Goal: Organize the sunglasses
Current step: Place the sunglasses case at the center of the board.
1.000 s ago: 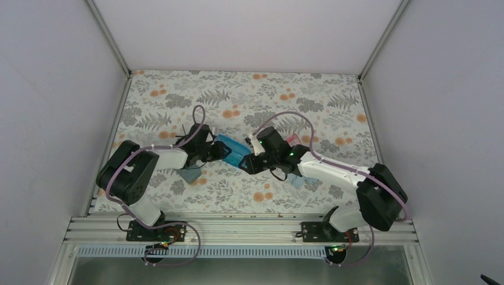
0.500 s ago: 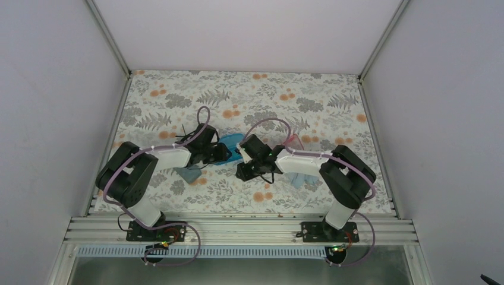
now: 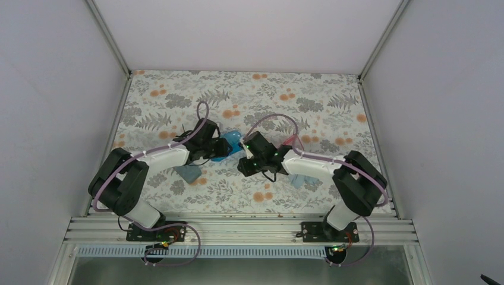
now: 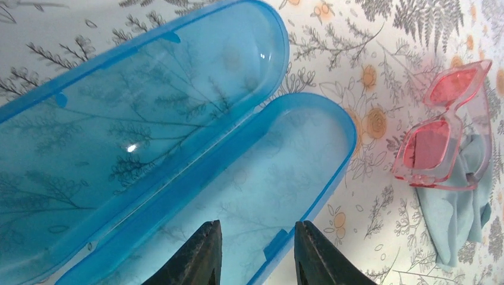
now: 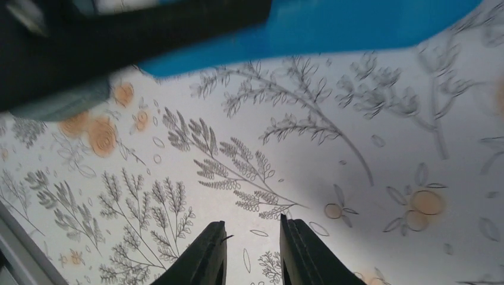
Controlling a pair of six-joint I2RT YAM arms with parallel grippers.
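Observation:
An open, translucent blue case [image 4: 178, 119] [image 3: 230, 144] sits at mid-table, its inside bare. My left gripper [image 4: 257, 228] [image 3: 217, 148] straddles the case's near wall, one finger inside the lower half and one outside its rim. The pink-red sunglasses [image 4: 446, 130] [image 3: 291, 141] lie folded on a light blue cloth [image 4: 463, 225], right of the case. The black pair [image 3: 183, 128] shows only as thin dark lines behind the left arm. My right gripper [image 5: 252, 228] [image 3: 240, 168] hovers over bare tablecloth in front of the case [image 5: 333, 29], jaws slightly apart and holding nothing.
A second light blue cloth [image 3: 190, 173] lies under the left forearm. The left gripper's dark body [image 5: 119, 41] is close above the right gripper. Metal rails [image 3: 238, 228] edge the near side of the table, and white walls enclose the other three sides.
The right gripper left the case's end, narrowed its jaws and swung to the table in front of it. The left gripper and case shifted slightly back; the case now stands open.

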